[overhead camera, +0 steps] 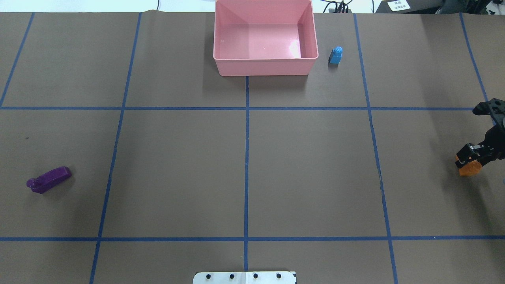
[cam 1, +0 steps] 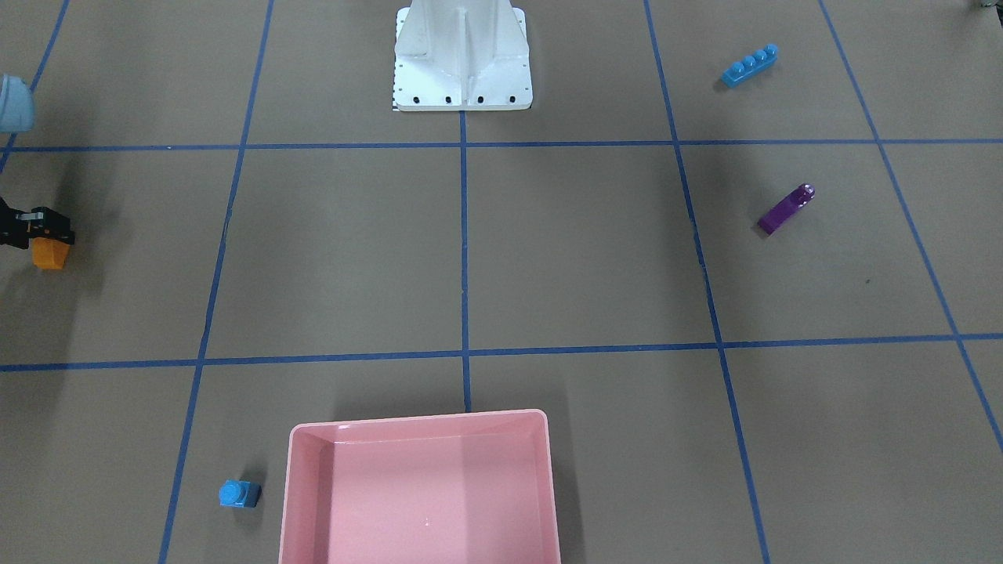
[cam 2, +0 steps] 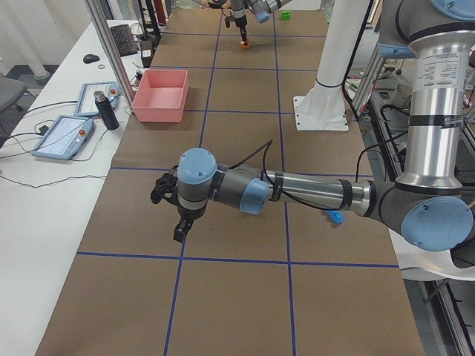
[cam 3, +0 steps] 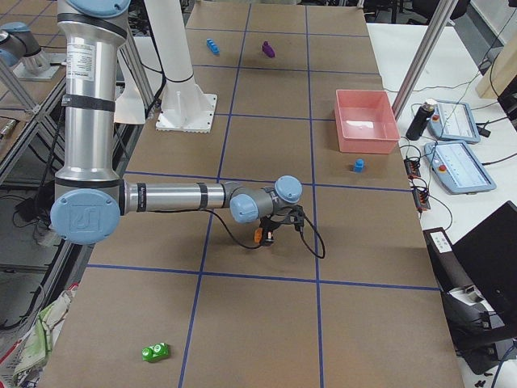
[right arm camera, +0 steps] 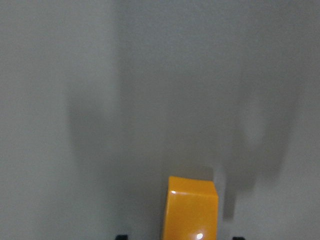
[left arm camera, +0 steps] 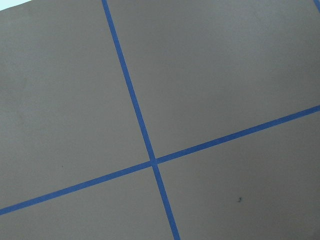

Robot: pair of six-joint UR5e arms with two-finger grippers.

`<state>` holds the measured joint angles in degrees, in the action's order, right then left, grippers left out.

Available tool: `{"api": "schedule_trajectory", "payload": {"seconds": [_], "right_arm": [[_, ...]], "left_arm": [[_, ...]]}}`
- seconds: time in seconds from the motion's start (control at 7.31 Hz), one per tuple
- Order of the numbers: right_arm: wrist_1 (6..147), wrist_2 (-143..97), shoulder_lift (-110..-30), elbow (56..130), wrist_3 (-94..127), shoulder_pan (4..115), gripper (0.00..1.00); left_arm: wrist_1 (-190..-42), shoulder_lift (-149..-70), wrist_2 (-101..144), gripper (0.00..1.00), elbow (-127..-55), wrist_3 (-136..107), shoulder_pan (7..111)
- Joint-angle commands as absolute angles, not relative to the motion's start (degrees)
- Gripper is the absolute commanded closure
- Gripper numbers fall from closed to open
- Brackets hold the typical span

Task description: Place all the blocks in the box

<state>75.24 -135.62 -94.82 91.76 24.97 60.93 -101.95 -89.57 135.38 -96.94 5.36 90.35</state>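
Observation:
My right gripper is closing on the orange sloped brick, near the table's right edge; the brick also shows in the front view and the right wrist view. The pink box stands empty at the far middle. The blue cube stands just right of it. The purple wedge lies far left. The long blue bar lies near the robot's left side. The green brick lies far to the right. My left gripper shows only in the left side view; I cannot tell whether it is open or shut.
The white pedestal base stands at the robot's side of the table. Blue tape lines grid the brown table. Tablets and a dark bottle sit on the side desk beyond the box.

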Motion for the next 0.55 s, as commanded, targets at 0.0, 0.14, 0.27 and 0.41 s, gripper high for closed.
{"api": "schedule_trajectory", "payload": {"seconds": [0.0, 0.14, 0.27, 0.41], "right_arm": [[75.8, -135.5, -95.6, 92.4, 25.0, 61.2, 1.0], [75.8, -136.2, -96.2, 94.5, 25.0, 63.3, 1.0], [75.8, -136.1, -98.0, 98.0, 24.9, 66.2, 1.0], [75.7, -136.1, -99.7, 102.6, 24.4, 69.2, 1.0]], "left_arm": [[-101.8, -89.6, 135.8, 0.0, -96.9, 5.4, 90.4], [-101.6, -89.6, 138.1, 0.0, -96.9, 5.3, 90.3], [-101.7, -89.9, 138.3, 0.0, -97.2, 5.3, 89.6], [-101.7, -89.7, 138.3, 0.0, -98.8, 5.4, 86.4]]}}
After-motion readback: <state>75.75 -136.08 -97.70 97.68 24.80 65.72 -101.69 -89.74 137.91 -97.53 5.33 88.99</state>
